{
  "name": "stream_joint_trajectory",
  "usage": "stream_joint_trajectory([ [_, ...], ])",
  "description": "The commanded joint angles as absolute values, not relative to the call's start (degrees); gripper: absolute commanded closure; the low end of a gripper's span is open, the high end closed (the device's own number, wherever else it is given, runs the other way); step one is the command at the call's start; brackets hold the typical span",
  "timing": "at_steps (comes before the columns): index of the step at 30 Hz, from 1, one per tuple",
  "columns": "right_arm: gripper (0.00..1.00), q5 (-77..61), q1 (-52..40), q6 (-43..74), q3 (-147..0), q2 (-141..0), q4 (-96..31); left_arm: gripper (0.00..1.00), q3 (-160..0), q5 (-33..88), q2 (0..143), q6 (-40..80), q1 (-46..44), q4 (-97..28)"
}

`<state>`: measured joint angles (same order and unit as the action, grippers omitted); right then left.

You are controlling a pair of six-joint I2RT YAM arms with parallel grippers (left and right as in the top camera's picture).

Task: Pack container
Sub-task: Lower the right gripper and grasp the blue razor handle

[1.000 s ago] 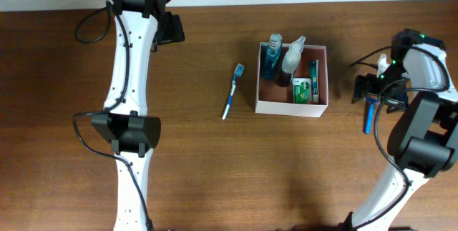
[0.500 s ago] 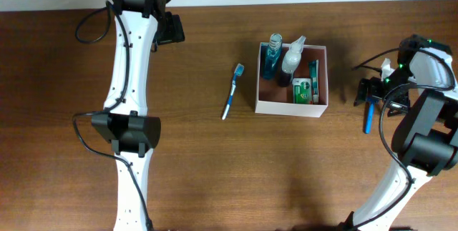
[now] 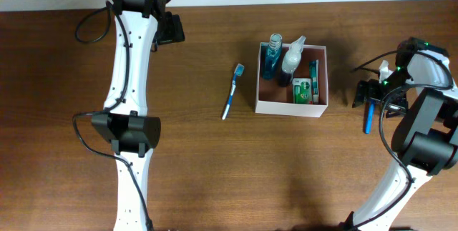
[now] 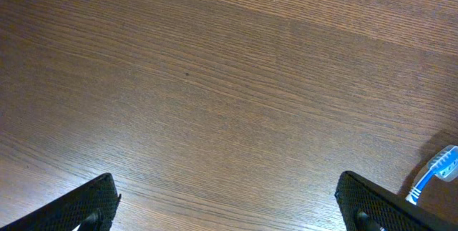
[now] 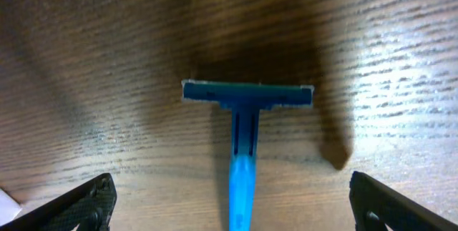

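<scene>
The container is sitting right of centre on the table, already holding two bottles and a green pack (label's too small to read), while the toothbrush is lying just left of it and the blue razor is waiting off to its right. Over the last second the right claw has been lowering slightly and is now hovering over the razor's head, spread wide and gripping nothing, so I'm guessing the razor's getting grabbed next. The left claw is idling wide over plain wood.
</scene>
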<state>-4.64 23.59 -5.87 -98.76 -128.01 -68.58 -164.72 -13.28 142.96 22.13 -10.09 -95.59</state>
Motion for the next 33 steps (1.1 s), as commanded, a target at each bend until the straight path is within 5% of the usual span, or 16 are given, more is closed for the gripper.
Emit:
stream_joint_trajectory([
  [1,0.00,-5.4,23.9,-6.0,-97.9,-128.7,-67.7,0.01,-164.6,-13.0,142.9,22.5,-9.7,-95.7],
  [33,0.12,-2.3,23.7,-3.6,-97.3,-128.7,-66.4,0.01,-164.6,-13.0,142.9,22.5,-9.7,-95.7],
])
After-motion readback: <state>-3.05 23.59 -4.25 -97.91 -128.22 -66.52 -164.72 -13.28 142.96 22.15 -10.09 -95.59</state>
